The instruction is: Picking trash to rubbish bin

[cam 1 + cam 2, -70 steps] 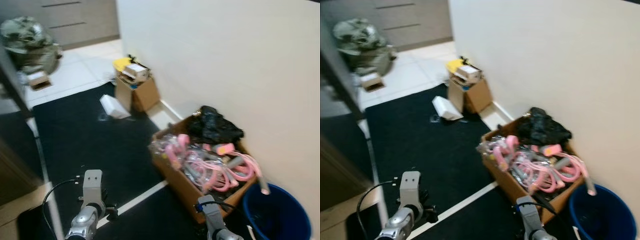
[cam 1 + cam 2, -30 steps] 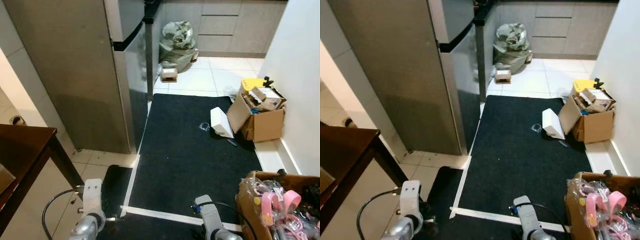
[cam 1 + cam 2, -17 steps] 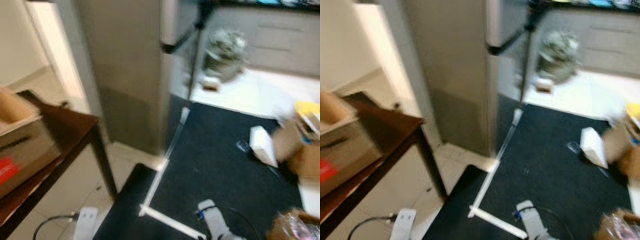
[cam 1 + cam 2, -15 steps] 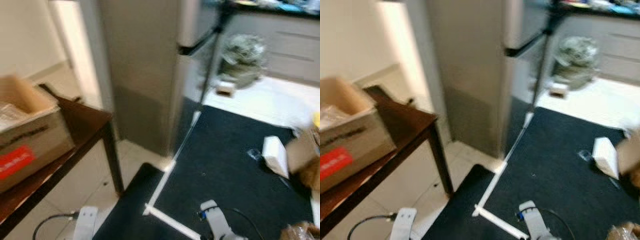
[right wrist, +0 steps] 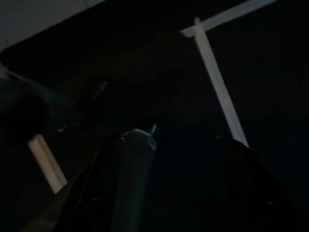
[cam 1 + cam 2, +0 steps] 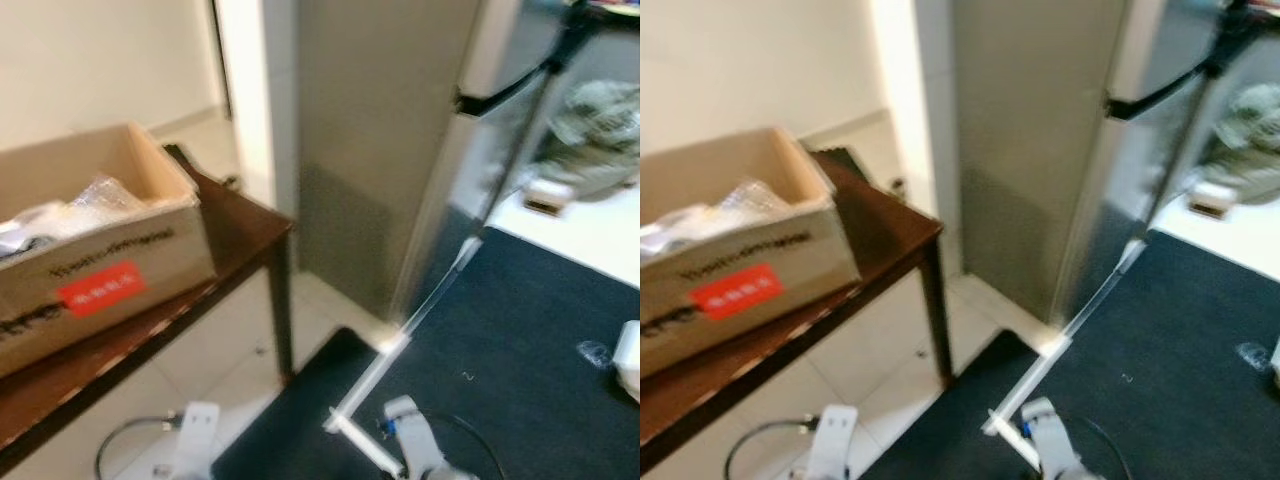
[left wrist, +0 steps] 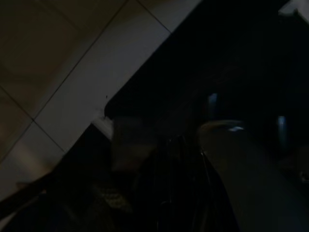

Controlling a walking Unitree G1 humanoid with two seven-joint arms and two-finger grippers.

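**Camera swung left to the table; trash left at the frame's edge**

Over the last couple of seconds the whole picture slid rightward, so the camera had turned, not the things. A second earlier the black mat and the boxes by the wall took up the head views; now the dark wooden table stood at the left with an open cardboard box on it. The grey fridge stood to the right of the table, and the black mat lay beyond the fridge's foot, edged with a white tape line.

The likely trash, a white carton with a small clear scrap just beside it, lay on the mat far to the right of the table, cut by the frame's edge. A grey-green bag sat on the pale tiles past the fridge. The blue bin seen earlier had dropped from the picture. My reading is that the robot was turning or scanning, with no pick begun.

The left arm and right arm hung low below the table's edge. Both wrist views were very dark, showing mat, tile and tape, and I could not tell whether either gripper's jaws were spread or pressed together.

The box bore a red label with white marks and a line of dark print above it, both too blurred to read.
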